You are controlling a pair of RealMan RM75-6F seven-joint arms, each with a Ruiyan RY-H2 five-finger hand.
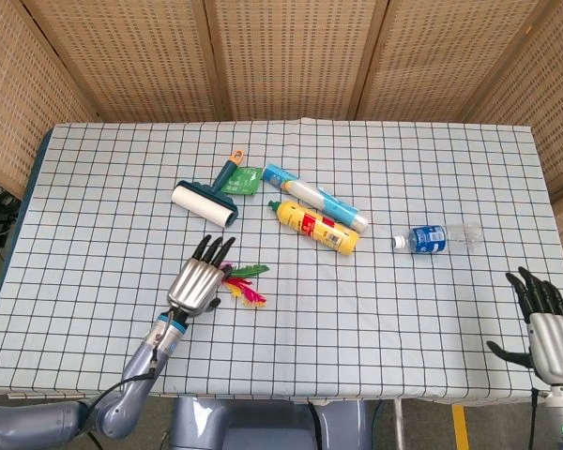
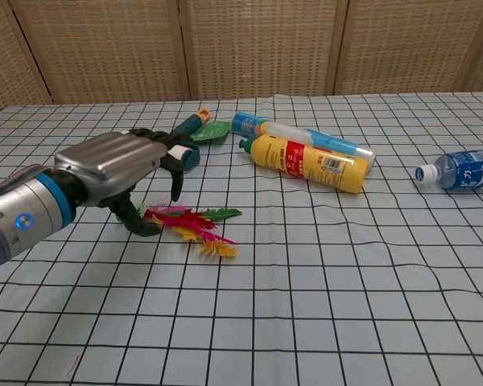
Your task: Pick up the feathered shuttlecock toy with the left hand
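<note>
The left hand [image 1: 196, 283] reached out over the near-left part of the table, its silver back facing up and its dark fingers [image 2: 174, 162] spread and curved downward. It was open and held nothing. It hovered over the green base end of the feathered shuttlecock toy [image 1: 243, 282], hiding that end in the head view. In the chest view the thumb dipped down beside the toy's base; whether it touched could not be told. The grey forearm with a blue band ran back toward the table's near edge.

The right hand [image 1: 546, 323] stood at the near-right corner of the table, palm side away, fingers up and apart, empty.

There was one shuttlecock toy [image 2: 193, 224], lying flat on the checked tablecloth [image 1: 375, 309], with soft pink, yellow and green feathers fanned out to the right. One lint roller [image 1: 206, 199] lay beyond it, a white cylinder on a dark teal handle with an orange tip. One flat green packet [image 1: 247, 179] lay beside that handle. Three bottles lay on their sides: one yellow plastic bottle [image 1: 317, 227] with a red label, one slim blue and white tube-shaped bottle [image 1: 317, 197] touching it behind, and one clear water bottle [image 1: 437, 237] with a blue label, well apart to the right. Woven wicker panels [image 1: 281, 56] stood behind the table.
</note>
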